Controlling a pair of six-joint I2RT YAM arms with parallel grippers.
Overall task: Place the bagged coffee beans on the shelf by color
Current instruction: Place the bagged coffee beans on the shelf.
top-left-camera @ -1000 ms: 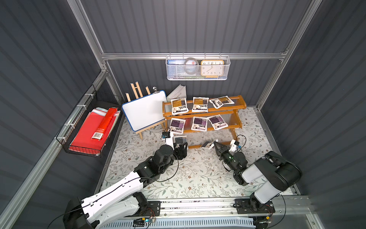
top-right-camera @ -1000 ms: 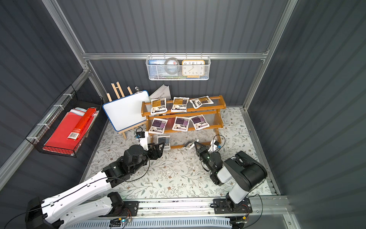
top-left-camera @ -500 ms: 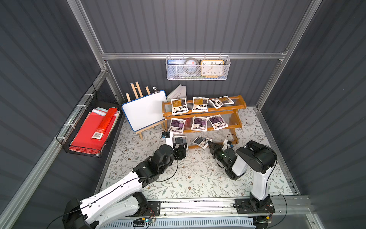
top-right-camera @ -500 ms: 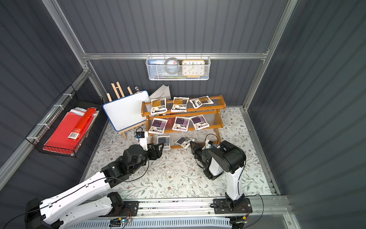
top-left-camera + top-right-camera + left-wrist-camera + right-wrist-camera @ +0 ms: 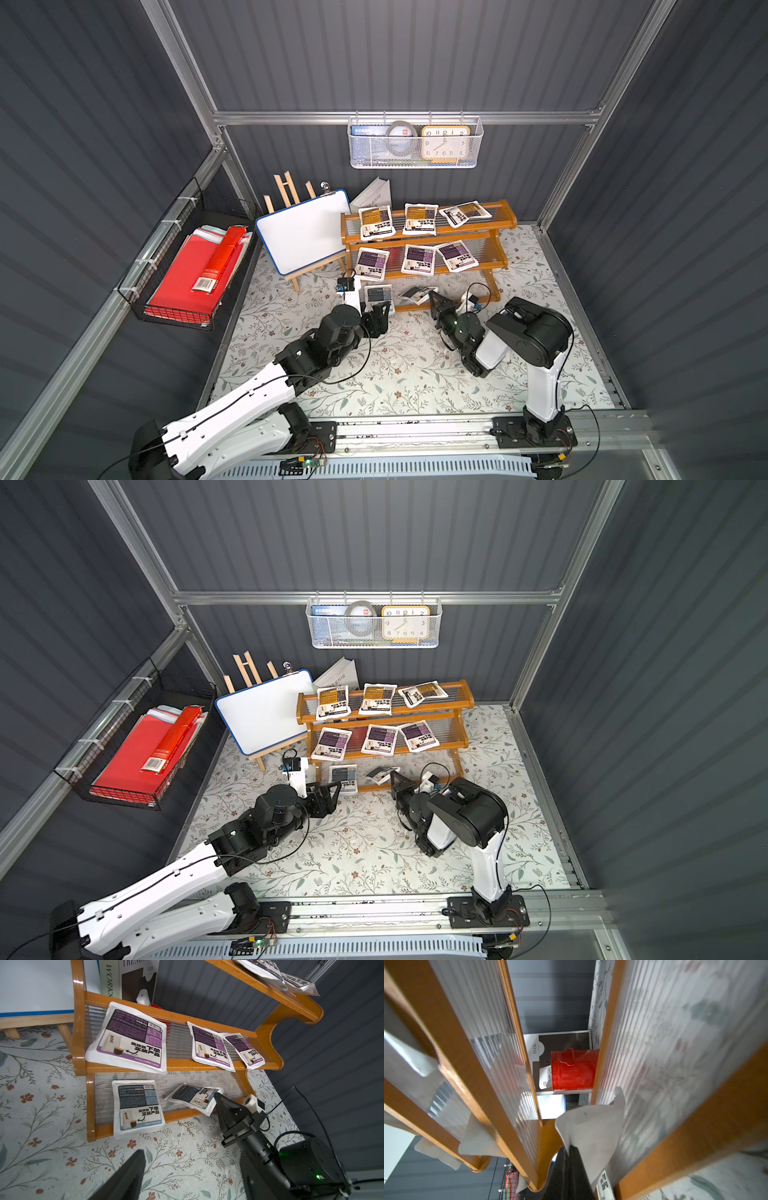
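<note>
- The grey-blue pouch [image 5: 192, 1096] is tilted over the middle of the bottom tier of the shelf [image 5: 509, 220], close to the front rail. Whether it touches the tier cannot be told.
- The right gripper [image 5: 216, 1096] has its jaws closed on one corner of that pouch.
- A second grey-blue pouch [image 5: 138, 1107] lies flat at the same tier's left end, with its near edge hanging over the front rail.
- Three purple pouches [image 5: 419, 259] lie along the middle tier.
- Three orange-brown pouches [image 5: 419, 219] lie along the top tier, the one at the right end turned askew.
- The left gripper [image 5: 377, 307] hovers with its jaws wide and empty over the floral mat [image 5: 415, 374], just in front of the shelf's left end.
- A whiteboard [image 5: 305, 232] stands beside that end.
</note>
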